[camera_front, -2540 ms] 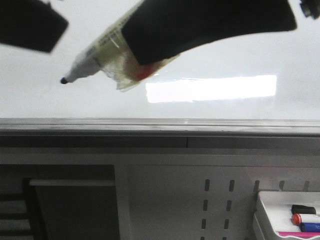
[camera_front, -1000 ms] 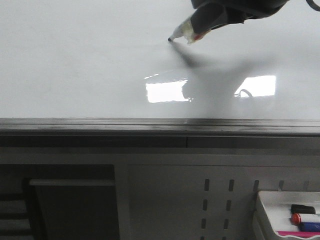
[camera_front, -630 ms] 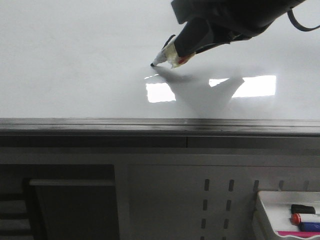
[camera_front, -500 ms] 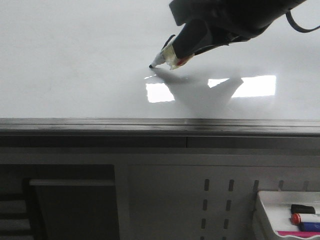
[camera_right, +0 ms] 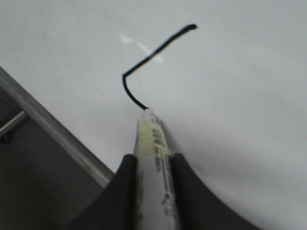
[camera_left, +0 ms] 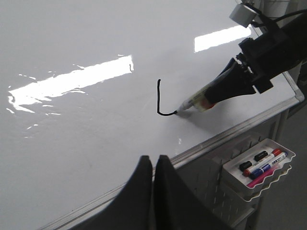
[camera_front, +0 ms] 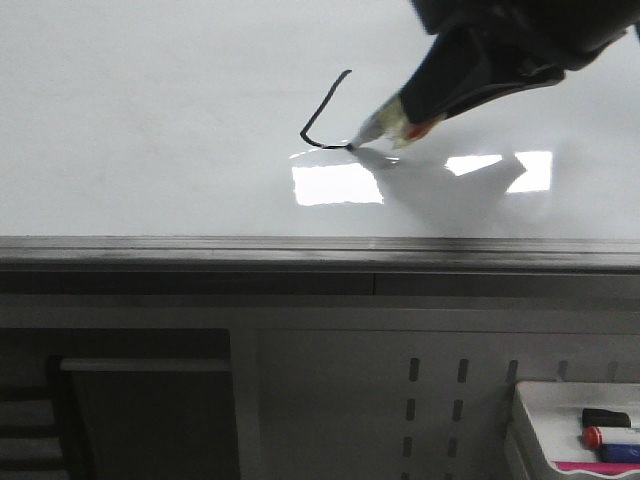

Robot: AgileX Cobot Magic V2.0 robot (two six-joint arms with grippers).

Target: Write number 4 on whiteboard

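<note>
Bright overhead glare streaks the glossy whiteboard [camera_front: 150,150]; wrist close-up blurred.

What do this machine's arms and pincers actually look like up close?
Both are black. The left gripper ends in two smooth, tapering black fingers. The right gripper has a chunky, angular black body with curved black fingers; a thin black cable loops beside it, under a small grey cylindrical part.

The large glossy white whiteboard [camera_front: 150,130] lies flat, with a grey metal rail along its near edge, and its surface mirrors bright rectangular patches of light. On it stands the unfinished number 4 [camera_front: 322,115], a thin black hand-drawn line: only a slanted stroke and the short start of a crossbar turning from its lower end. The mark sits just beyond the bright reflection, well inside the rail.
</note>
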